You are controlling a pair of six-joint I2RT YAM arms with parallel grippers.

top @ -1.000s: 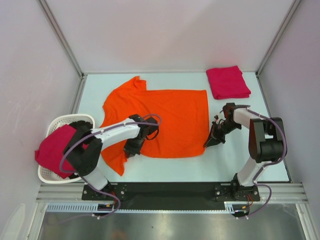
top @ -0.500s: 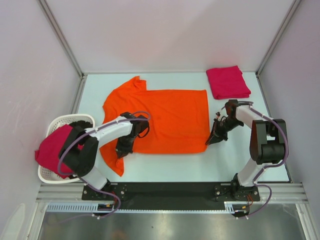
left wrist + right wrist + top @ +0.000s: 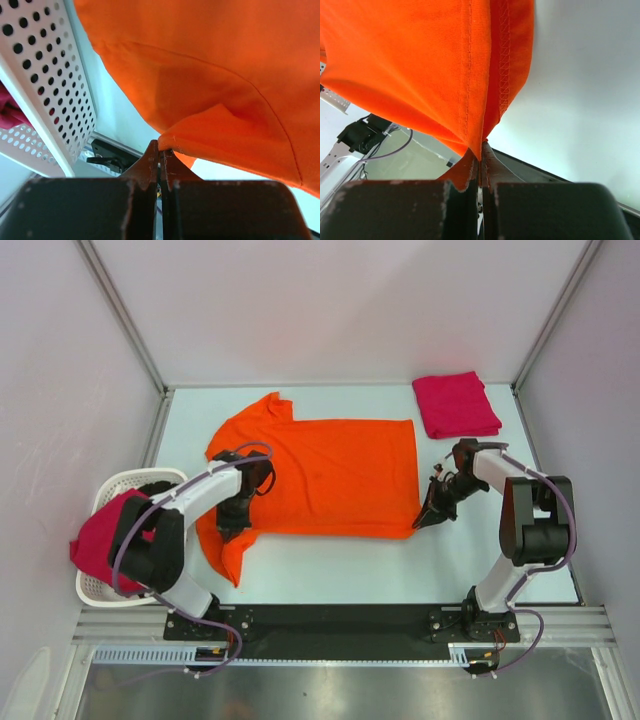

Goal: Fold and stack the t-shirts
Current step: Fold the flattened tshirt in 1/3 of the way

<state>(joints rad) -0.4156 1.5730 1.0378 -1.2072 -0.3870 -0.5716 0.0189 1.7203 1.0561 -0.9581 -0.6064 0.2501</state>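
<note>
Left gripper (image 3: 160, 152): near-left part of table (image 3: 400, 565), just right of basket (image 3: 131, 478). Jaws clenched on a pinch of the orange shirt (image 3: 330, 475) at its near edge, next to the near sleeve. In the wrist view the cloth rises from the tips in a small peaked fold.

Right gripper (image 3: 481, 153): near-right of the shirt, tips pointing near-left. Clenched on the shirt's near-right corner. In the wrist view two layers with stitched hems meet in the closed jaws.

Orange shirt: middle of table, spread mostly flat. Neck toward far-left, bottom hem to the right. Its near edge runs fairly straight between the two grippers. The near sleeve trails off toward the near-left, past the left gripper, and lies on the table. The pinched edge is raised a little off the surface.

Basket: white, perforated, at the left table edge beside the left arm. A crumpled pink shirt (image 3: 100, 540) sits in it and spills over its near-left rim.

Folded pink shirt (image 3: 456, 405): far-right corner of table, a neat rectangle lying flat. It sits apart from the orange shirt and beyond the right gripper.
</note>
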